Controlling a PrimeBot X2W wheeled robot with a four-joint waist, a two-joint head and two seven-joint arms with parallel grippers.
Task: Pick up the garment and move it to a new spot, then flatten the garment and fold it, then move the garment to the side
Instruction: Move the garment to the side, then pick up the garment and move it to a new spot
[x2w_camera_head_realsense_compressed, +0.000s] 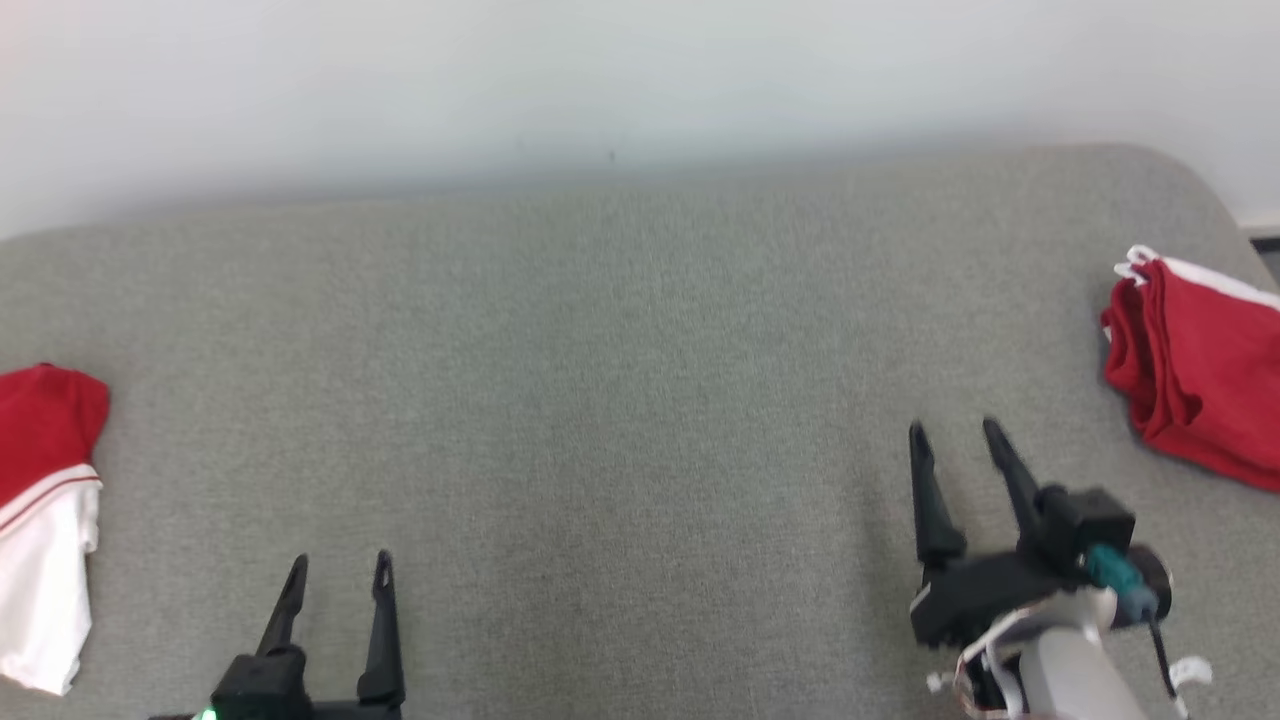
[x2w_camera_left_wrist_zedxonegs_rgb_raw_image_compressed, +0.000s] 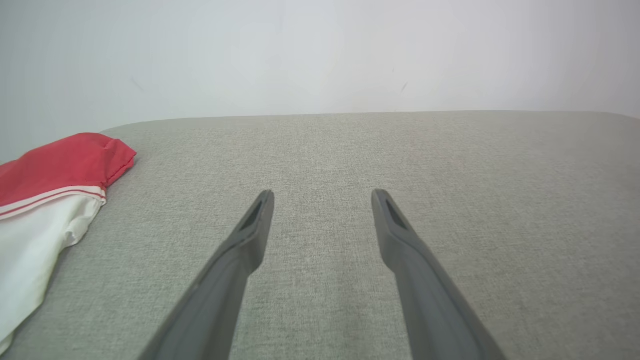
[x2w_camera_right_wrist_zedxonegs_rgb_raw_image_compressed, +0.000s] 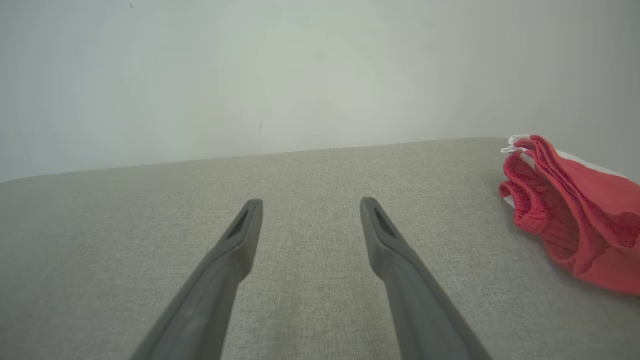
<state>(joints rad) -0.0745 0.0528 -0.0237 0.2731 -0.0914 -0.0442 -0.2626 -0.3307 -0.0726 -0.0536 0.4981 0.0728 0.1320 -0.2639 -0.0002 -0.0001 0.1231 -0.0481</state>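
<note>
A folded red garment with white trim (x2w_camera_head_realsense_compressed: 1195, 375) lies at the right edge of the grey padded surface (x2w_camera_head_realsense_compressed: 620, 380); the right wrist view has the red garment (x2w_camera_right_wrist_zedxonegs_rgb_raw_image_compressed: 575, 210) at its right side. My right gripper (x2w_camera_head_realsense_compressed: 953, 432) hovers open to the left of it, nothing between its fingers (x2w_camera_right_wrist_zedxonegs_rgb_raw_image_compressed: 240, 235). A second garment, red above and white below (x2w_camera_head_realsense_compressed: 45, 520), lies at the far left edge, also seen as the red and white garment (x2w_camera_left_wrist_zedxonegs_rgb_raw_image_compressed: 45, 200) in the left wrist view. My left gripper (x2w_camera_head_realsense_compressed: 340, 568) stands open at the lower left, well right of that cloth.
A pale wall (x2w_camera_head_realsense_compressed: 600, 80) rises behind the surface's far edge. The surface's rounded corner (x2w_camera_head_realsense_compressed: 1190, 190) is at the upper right, with a strip of floor beyond it. Broad bare fabric lies between the two grippers.
</note>
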